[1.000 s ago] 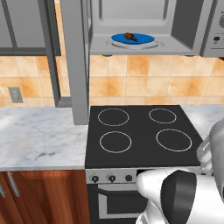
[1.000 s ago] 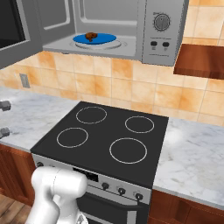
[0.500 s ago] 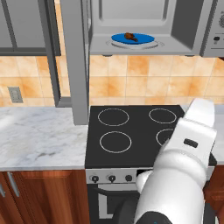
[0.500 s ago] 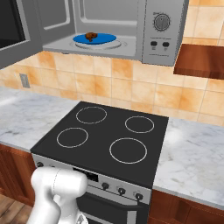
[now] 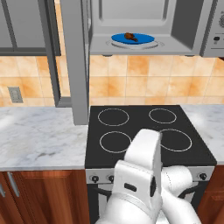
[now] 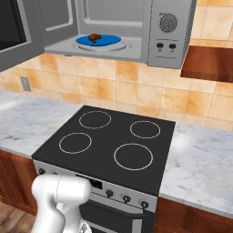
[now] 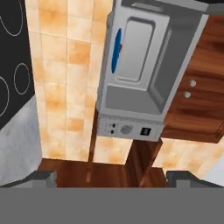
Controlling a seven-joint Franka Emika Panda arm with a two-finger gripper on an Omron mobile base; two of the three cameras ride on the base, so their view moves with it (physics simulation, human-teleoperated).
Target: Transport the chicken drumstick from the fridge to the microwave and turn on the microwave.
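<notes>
The chicken drumstick [image 5: 130, 36] [image 6: 94, 37] is a small brown lump lying on the blue round plate [image 5: 144, 39] [image 6: 109, 41] inside the microwave [image 5: 188, 30] [image 6: 168, 32]. The microwave's door [image 5: 74, 57] stands swung open to the left. In the hand view the microwave [image 7: 140, 83] appears rolled on its side, with its button panel [image 7: 127, 129] at the lower end and the blue plate [image 7: 117, 50] seen edge-on. My gripper [image 7: 111, 179] is open, its two fingertips [image 7: 43, 177] far apart with nothing between them, well back from the microwave. The fridge is out of view.
A black four-ring cooktop [image 5: 144, 131] [image 6: 109, 141] sits below the microwave, with marble counter [image 5: 39, 135] [image 6: 205, 159] on both sides. My white arm [image 5: 140, 175] folds low in front of the stove. A wooden wall cabinet [image 6: 209, 63] hangs right of the microwave.
My arm has swung from the right edge of the left base view to low in front of the stove. The drumstick, plate and microwave door have not moved.
</notes>
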